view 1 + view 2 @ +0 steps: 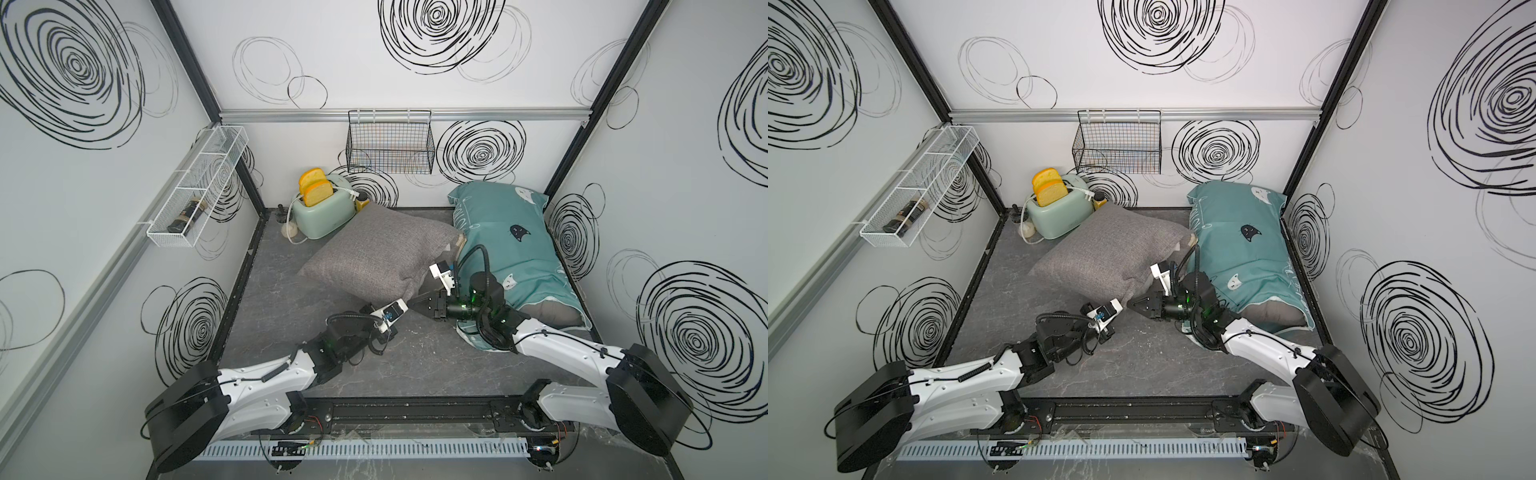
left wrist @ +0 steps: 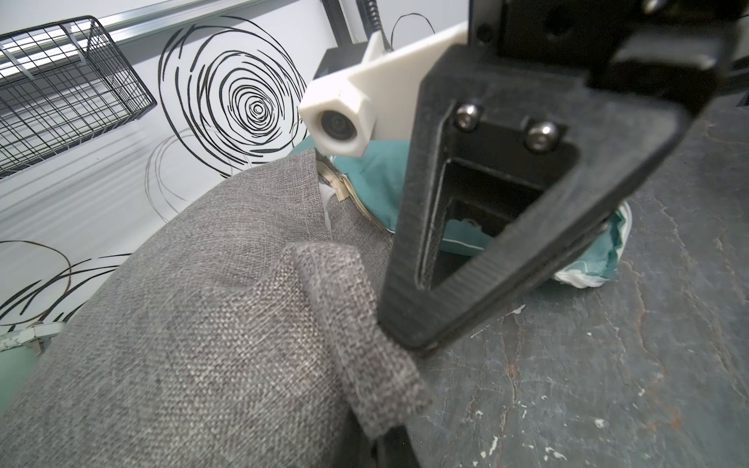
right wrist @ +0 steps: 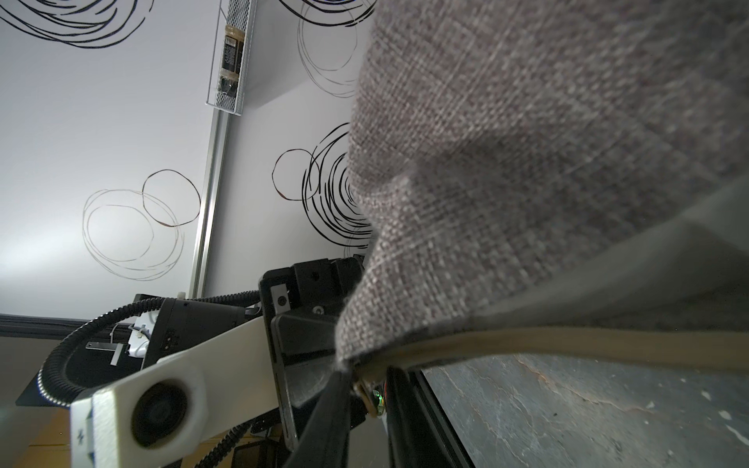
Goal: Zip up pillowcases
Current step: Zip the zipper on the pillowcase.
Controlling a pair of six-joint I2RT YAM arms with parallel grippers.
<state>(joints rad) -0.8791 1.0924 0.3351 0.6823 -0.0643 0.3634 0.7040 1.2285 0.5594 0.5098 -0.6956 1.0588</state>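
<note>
**Surface and enclosure.** The table [image 1: 291,332] was a dark grey slab with pale marbled veins and small white chips. White walls [image 1: 374,75] printed with black scribbled spirals closed it in on three sides, framed by black corner posts and an aluminium rail.

**Task items.** The grey pillowcase [image 1: 374,253] lay near the middle of the table. It was square, plump and coarsely woven, with a tan zipper tape [image 3: 567,344] along its open edge. The teal pillowcase [image 1: 511,232] lay just beside the grey pillowcase and touched its far corner. It was longer and of smooth cloth, with cat faces and white piping. A grey inner pillow [image 1: 548,313] bulged from its near end.

**Grippers.** Both met at the near corner of the grey pillowcase.
- The left gripper [image 2: 389,447] was clenched on a flap of that corner.
- The right gripper [image 1: 415,306] had black, ribbed, triangular fingers. They stood on either side of the metal zipper pull [image 3: 369,399]. Whether they pinched it could not be determined.

**Other fixtures.**
- A glossy mint toaster [image 1: 320,212] holding two yellow toast slices [image 1: 313,189] touched the far edge of the grey pillowcase.
- A black wire basket [image 1: 390,145] hung on the wall beyond the grey pillowcase.
- A white mesh shelf [image 1: 195,187] with a dark jar [image 1: 187,216] hung well apart from the grey pillowcase.
</note>
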